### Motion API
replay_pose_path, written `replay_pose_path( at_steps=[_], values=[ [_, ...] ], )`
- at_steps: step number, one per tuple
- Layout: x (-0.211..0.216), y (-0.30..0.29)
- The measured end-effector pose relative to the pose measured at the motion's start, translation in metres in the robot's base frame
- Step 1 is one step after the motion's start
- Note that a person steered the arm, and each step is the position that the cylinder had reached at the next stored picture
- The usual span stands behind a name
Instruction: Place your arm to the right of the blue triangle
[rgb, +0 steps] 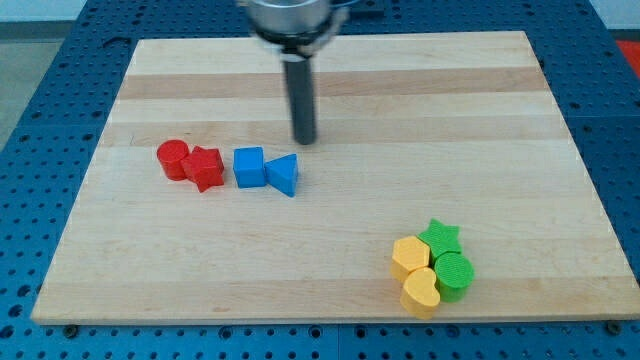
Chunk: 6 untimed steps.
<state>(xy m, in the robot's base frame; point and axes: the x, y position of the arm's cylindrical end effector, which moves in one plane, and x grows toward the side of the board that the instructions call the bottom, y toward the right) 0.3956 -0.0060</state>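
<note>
The blue triangle (284, 174) lies left of the board's centre, touching a blue cube (249, 166) on its left. My tip (304, 140) rests on the board just above and slightly right of the blue triangle, a small gap apart from it. The dark rod rises straight up from there to the arm's head at the view's top.
A red cylinder (173, 158) and a red star (205, 168) sit left of the blue cube. At the lower right a yellow hexagon (410, 256), a yellow heart (421, 291), a green star (440, 238) and a green cylinder (454, 274) cluster together. The wooden board (330, 90) lies on a blue perforated table.
</note>
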Motion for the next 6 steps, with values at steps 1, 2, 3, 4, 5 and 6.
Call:
replay_pose_path(
  at_steps=[1, 2, 3, 4, 5, 6],
  values=[
    [0.021, 0.056],
    [0.052, 0.068],
    [0.065, 0.06],
    [0.07, 0.043],
    [0.092, 0.026],
    [0.104, 0.004]
  ],
)
